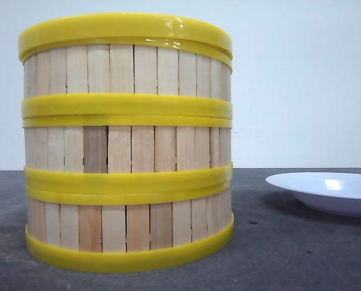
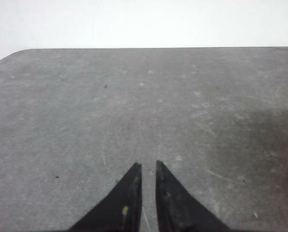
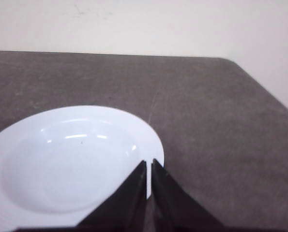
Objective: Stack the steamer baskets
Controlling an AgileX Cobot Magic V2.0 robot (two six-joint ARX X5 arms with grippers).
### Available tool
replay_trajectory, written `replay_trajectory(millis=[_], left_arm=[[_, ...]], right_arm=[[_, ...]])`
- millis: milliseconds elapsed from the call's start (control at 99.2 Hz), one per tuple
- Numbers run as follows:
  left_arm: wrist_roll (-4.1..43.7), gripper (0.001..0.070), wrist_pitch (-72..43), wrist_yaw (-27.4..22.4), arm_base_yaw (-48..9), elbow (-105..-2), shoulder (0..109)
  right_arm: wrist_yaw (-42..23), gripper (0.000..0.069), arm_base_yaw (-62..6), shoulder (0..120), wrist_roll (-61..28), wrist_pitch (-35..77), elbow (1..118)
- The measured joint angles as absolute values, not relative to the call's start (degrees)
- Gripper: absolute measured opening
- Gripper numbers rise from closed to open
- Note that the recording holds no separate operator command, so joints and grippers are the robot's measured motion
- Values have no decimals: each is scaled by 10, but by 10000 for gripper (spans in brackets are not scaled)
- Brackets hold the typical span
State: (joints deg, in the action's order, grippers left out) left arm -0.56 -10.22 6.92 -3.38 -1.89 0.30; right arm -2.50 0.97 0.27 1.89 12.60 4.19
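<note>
Three steamer baskets [image 1: 127,142] with light-wood slat walls and thick yellow rims stand stacked in one column on the dark table, filling the left half of the front view. No gripper shows in the front view. My left gripper [image 2: 148,165] hangs over bare table, its two black fingers nearly together with only a narrow slit between them and nothing held. In the right wrist view my right gripper [image 3: 149,163] is shut as well, empty, with its tips over the near rim of a white plate [image 3: 66,159].
The shallow white plate [image 1: 326,191] lies on the table to the right of the stack, apart from it. The grey table top [image 2: 134,106] ends at a rounded corner against a white wall in both wrist views.
</note>
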Motion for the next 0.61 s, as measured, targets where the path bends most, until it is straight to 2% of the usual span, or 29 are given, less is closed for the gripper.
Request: replay_trajectory(millis=[605], left_arm=[[-6,25,-102,69,-34,-19,3]], right_arm=[[-25,10,12,3,29,104,12]])
